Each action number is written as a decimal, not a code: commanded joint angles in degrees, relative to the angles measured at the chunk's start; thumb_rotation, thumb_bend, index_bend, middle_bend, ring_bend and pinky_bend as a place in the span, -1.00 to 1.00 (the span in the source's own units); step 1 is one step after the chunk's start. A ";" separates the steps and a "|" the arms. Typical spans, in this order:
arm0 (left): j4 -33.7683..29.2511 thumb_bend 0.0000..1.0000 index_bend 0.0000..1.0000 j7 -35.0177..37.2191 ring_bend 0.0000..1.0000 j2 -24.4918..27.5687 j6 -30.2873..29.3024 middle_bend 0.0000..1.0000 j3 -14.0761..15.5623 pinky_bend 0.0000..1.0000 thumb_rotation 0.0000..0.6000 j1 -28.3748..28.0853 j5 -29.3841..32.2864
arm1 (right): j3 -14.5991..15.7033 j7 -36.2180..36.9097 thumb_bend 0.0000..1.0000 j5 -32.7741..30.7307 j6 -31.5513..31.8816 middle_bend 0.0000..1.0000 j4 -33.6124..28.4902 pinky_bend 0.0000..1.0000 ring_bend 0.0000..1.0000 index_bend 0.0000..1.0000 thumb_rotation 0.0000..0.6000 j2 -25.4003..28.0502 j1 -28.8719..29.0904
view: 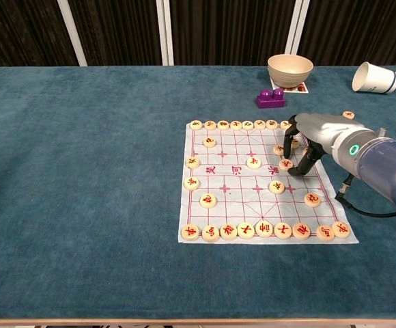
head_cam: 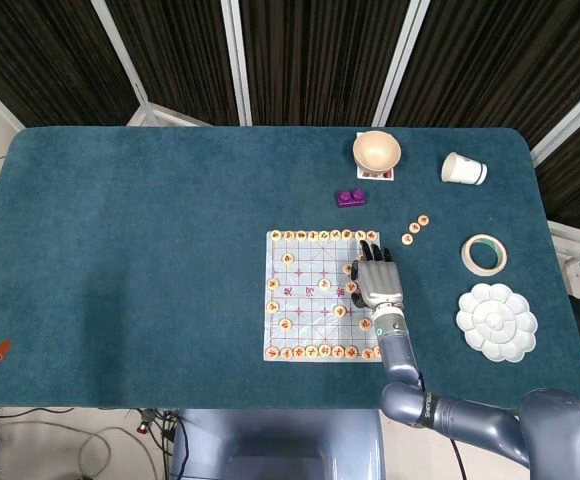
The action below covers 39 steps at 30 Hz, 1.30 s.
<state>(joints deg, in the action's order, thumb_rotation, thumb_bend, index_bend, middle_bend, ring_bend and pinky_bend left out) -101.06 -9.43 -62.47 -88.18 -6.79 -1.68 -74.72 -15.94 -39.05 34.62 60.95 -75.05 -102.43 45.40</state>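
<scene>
On the worktop [head_cam: 170,250], the chess mat [view: 225,179] lies at centre; right hand [view: 306,140] at 3 o'clock, fingertips down, seemingly pinching a chess piece [view: 286,164]. Risk, as judged: curled fingers may nudge neighbouring discs [view: 278,149] or wrinkle the mat.

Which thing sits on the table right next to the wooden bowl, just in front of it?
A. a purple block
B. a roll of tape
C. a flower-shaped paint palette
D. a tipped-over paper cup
A: the purple block lies just in front of the bowl, nearer than any other thing.
</scene>
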 commanded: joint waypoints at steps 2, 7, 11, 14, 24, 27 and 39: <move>0.02 -1.00 -0.84 0.01 -1.00 -0.01 0.00 -1.00 0.00 -0.99 1.00 0.00 -0.01 | -0.16 -0.22 -0.24 -0.37 -0.13 -1.00 0.14 -0.84 -1.00 -0.05 1.00 -0.04 0.12; 0.03 -1.00 -0.84 0.01 -1.00 -0.01 -0.02 -1.00 0.01 -0.99 1.00 -0.01 -0.04 | -0.09 -0.53 -0.24 -0.72 -0.36 -1.00 0.25 -0.84 -1.00 0.00 1.00 -0.09 0.22; -0.01 -1.00 -0.84 0.11 -1.00 0.06 -0.10 -1.00 -0.01 -0.99 1.00 0.03 -0.06 | -0.14 -0.60 -0.24 -0.83 -0.39 -1.00 0.23 -0.84 -1.00 0.01 1.00 -0.14 0.29; -0.01 -1.00 -0.84 0.13 -1.00 0.08 -0.08 -1.00 0.00 -0.99 1.00 0.03 -0.06 | -0.11 -0.65 -0.24 -0.81 -0.43 -1.00 0.13 -0.84 -0.99 0.02 1.00 -0.17 0.36; 0.02 -1.00 -0.84 0.34 -1.00 0.18 -0.05 -1.00 -0.07 -0.99 1.00 0.04 0.06 | -0.55 -0.71 -0.24 -1.09 -0.32 -1.00 -0.50 -0.84 -0.99 0.04 1.00 0.05 0.59; 0.02 -1.00 -0.84 0.41 -1.00 0.22 -0.03 -1.00 -0.07 -0.99 1.00 0.04 0.04 | -0.84 -0.98 -0.24 -1.24 -0.10 -1.00 -1.10 -0.84 -0.99 0.04 1.00 0.50 0.75; 0.16 -1.00 -0.84 0.60 -1.00 0.32 0.04 -1.00 -0.32 -0.99 1.00 0.03 0.55 | -3.62 -2.45 -0.24 -4.28 0.29 -1.00 -4.86 -0.84 -0.99 0.04 1.00 3.88 2.35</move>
<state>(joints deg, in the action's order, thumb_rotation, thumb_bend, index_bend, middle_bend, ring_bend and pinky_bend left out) -100.90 -8.83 -62.16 -88.15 -7.11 -1.64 -74.16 -19.41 -41.38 30.48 61.20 -79.91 -98.67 47.62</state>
